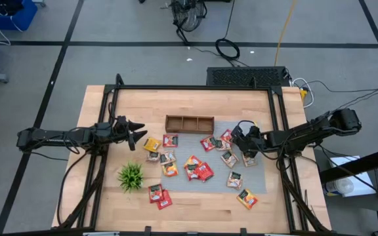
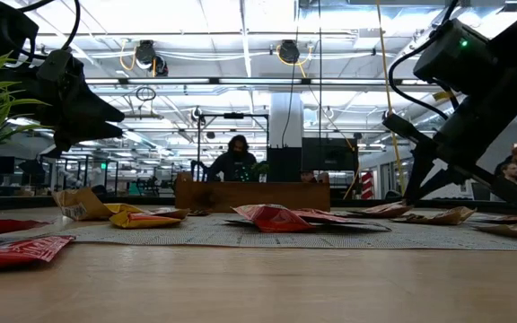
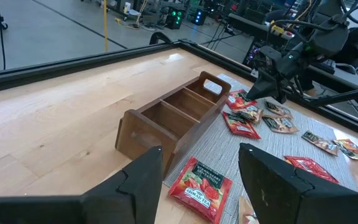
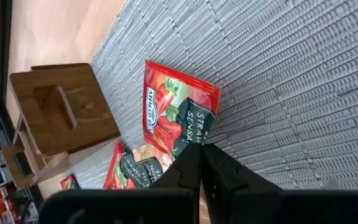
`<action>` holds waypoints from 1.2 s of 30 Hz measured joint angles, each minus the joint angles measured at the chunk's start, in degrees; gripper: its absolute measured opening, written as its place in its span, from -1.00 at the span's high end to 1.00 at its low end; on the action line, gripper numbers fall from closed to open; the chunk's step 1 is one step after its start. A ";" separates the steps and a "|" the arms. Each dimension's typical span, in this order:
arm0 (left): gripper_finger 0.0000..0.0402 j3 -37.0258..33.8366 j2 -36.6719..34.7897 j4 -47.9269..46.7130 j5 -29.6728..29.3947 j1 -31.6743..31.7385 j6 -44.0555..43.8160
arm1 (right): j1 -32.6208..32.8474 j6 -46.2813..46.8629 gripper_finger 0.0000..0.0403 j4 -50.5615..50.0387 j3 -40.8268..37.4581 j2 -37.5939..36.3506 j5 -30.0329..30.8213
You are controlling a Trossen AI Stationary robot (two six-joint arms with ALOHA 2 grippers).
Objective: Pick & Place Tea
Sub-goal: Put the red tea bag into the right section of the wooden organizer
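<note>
Several red, orange and yellow tea packets lie flat on a grey woven mat and on the bare wood around it. A wooden tray with three compartments stands at the mat's far edge. My right gripper slants down just right of the tray's end, shut on a red tea packet. My left gripper hangs open above the wood, left of the tray, with nothing between its fingers. My right gripper pinches the red packet at its edge, on the side away from the tray, between its two shut fingertips. The fingers slant down from the table's right side. The fingertips hide the exact spot. The packet lies flat on the mat.
A small green plant in a white pot stands near the table's front left. Two red packets lie on the wood in front of it. A black frame rims the table. People sit in the room beyond the far edge.
</note>
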 joint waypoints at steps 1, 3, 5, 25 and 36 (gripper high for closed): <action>-0.05 0.00 0.00 -0.01 0.00 0.01 0.00 | -0.03 -0.52 1.00 0.30 0.00 0.00 0.03; -0.05 0.00 0.00 0.00 0.00 -0.01 0.00 | -0.05 -2.79 1.00 2.01 -0.02 -0.44 0.72; -0.05 0.00 0.00 -0.02 0.00 0.01 0.00 | -0.23 -5.63 1.00 4.48 0.01 -1.46 1.98; -0.05 0.00 0.00 0.00 0.00 -0.01 0.00 | -6.33 -42.76 1.00 1.65 3.56 -15.44 -4.84; -0.05 0.00 0.00 0.00 0.00 -0.01 0.00 | -11.43 -65.68 1.00 -13.24 16.39 -17.14 -14.90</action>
